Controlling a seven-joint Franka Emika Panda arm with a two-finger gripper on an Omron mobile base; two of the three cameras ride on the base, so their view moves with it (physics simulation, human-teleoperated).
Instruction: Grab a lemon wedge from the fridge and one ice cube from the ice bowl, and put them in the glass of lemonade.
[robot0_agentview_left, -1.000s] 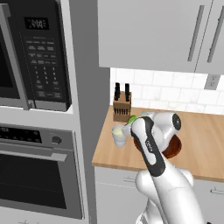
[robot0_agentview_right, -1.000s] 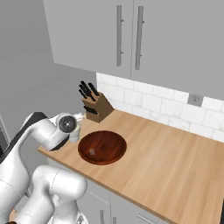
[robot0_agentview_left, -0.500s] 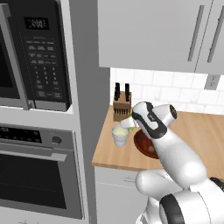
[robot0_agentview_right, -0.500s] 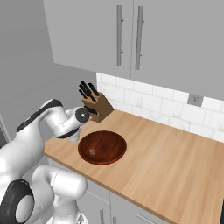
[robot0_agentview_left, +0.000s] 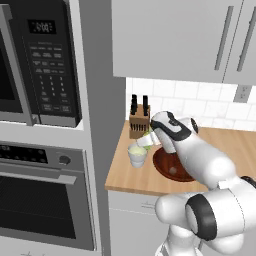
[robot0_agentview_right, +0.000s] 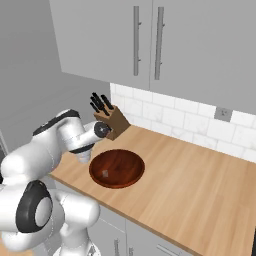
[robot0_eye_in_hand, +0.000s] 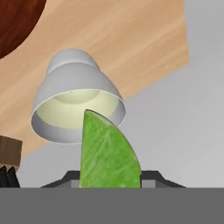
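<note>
My gripper (robot0_eye_in_hand: 109, 180) is shut on the lemon wedge (robot0_eye_in_hand: 108, 153), a yellow-green slice that stands between the fingers. Just beyond it is the glass of lemonade (robot0_eye_in_hand: 53, 131), its mouth facing the hand. From the left base view, the gripper (robot0_agentview_left: 145, 140) hovers just above the glass of lemonade (robot0_agentview_left: 137, 155) near the counter's left end, and a bit of the lemon wedge (robot0_agentview_left: 148, 134) shows. The ice bowl (robot0_agentview_right: 116, 167) sits right of the glass, with a pale ice cube (robot0_agentview_right: 105, 174) in it. The fridge is out of view.
A wooden knife block (robot0_agentview_left: 139, 123) stands just behind the glass by the tiled wall. The counter's left edge (robot0_agentview_left: 116, 160) meets a grey column with a microwave (robot0_agentview_left: 42, 65) and oven (robot0_agentview_left: 45, 200). Wall cabinets (robot0_agentview_right: 145, 40) hang above. Bare countertop (robot0_agentview_right: 200, 180) stretches right.
The arm has swung its elbow up a little in front of the counter, while the hand stayed by the glass with the wedge still gripped.
</note>
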